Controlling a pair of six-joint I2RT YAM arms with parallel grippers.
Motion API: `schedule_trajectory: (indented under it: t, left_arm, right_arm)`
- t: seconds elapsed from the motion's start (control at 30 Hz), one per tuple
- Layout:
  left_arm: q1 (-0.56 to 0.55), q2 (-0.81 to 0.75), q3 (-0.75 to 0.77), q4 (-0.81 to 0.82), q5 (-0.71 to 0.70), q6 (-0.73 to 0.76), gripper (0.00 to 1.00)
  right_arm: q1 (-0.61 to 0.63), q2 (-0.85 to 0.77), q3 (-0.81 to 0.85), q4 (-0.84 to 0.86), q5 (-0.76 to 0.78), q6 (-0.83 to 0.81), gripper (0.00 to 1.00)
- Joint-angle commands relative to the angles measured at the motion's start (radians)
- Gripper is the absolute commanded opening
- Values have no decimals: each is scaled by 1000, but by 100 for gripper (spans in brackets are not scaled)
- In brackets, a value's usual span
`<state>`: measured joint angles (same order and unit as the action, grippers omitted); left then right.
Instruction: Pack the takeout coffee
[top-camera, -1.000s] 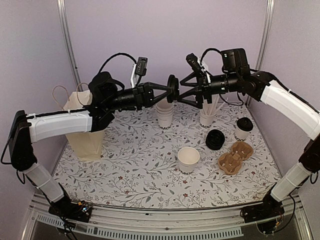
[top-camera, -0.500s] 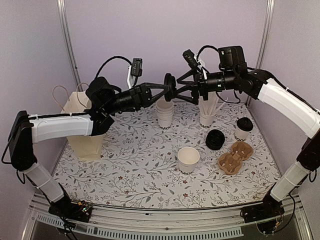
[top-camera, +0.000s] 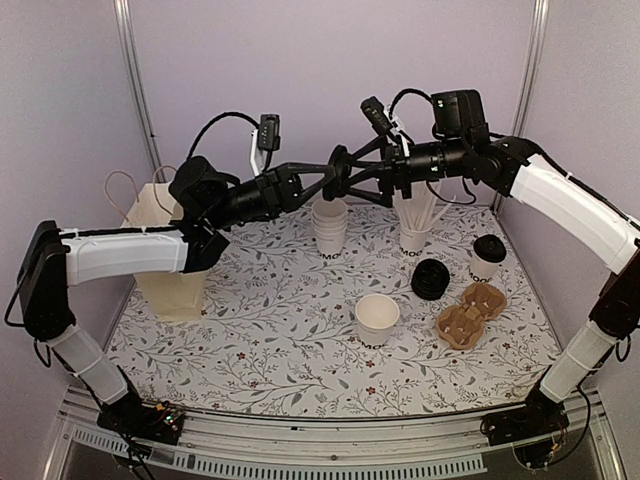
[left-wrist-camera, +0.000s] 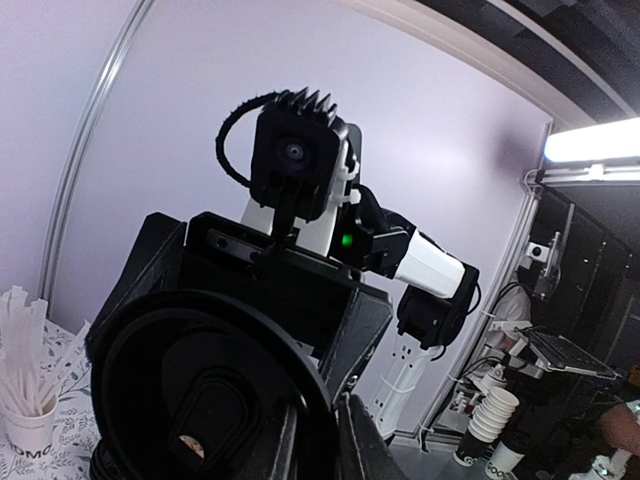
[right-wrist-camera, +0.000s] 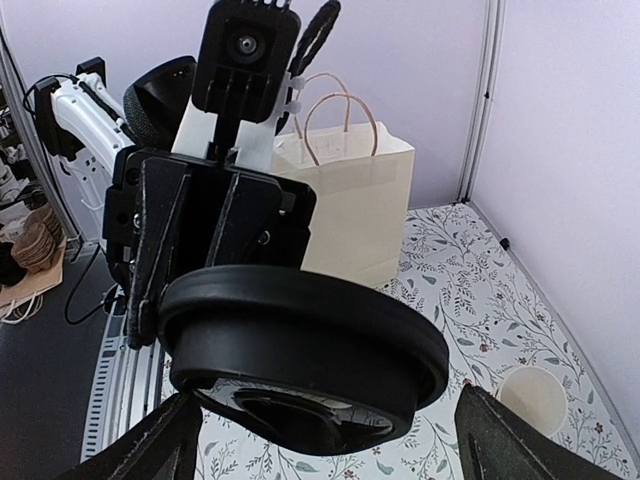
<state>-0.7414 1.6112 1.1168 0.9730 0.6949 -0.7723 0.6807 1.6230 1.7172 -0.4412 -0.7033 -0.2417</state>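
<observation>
Top view: left gripper (top-camera: 333, 178) and right gripper (top-camera: 362, 180) meet tip to tip in mid-air, with the black lid (top-camera: 341, 172) seen edge-on between them. Whose grip it is cannot be told from here.

Right wrist view settles it. The left gripper (right-wrist-camera: 200, 255) jaws are clamped on the rim of the lid (right-wrist-camera: 305, 345). The right fingers (right-wrist-camera: 150, 450) stand wide apart, one either side of the lid, and neither touches it. This view also shows the paper bag (right-wrist-camera: 355, 215) behind the left jaws.

Left wrist view: the lid (left-wrist-camera: 200, 390) underside fills the space just ahead of the jaws, with the right wrist camera (left-wrist-camera: 295, 155) straight beyond it.

Counts, all on the table (top-camera: 250, 330) below both sets of jaws:
- Lidded MOO cup (top-camera: 487, 257): one, well below the right jaws.
- Open MOO cup (top-camera: 377, 318): one.
- Nested cup stack (top-camera: 330, 228): one, straight under the jaws, number of cups unclear.
- Pile of black lids (top-camera: 430, 278): one, number unclear.
- Straw cup (top-camera: 415, 235): one.
- Cardboard cup carrier (top-camera: 470, 312): one.
- Paper bag (top-camera: 165, 260): one, under the left arm.
- Lid in the air: one.
</observation>
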Motion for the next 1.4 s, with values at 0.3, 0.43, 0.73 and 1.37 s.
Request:
schedule_trajectory:
  t: [0.3,0.43,0.73,1.37]
  left_arm:
    - [12,-12,-56,76,-91,-5,16]
    - [7,-10,-76,108,-136,-15,16]
    - [5,16,-103,230,-168,-78,16]
    - [3,64,-94,314,-150,-156,16]
  right_arm:
    - [17,0,40,10,-26,22,91]
    - [17,9,57,13,-16,30,92]
    - [45,33,60,22,60,46,92]
    - [49,76,91,32,44,70,89]
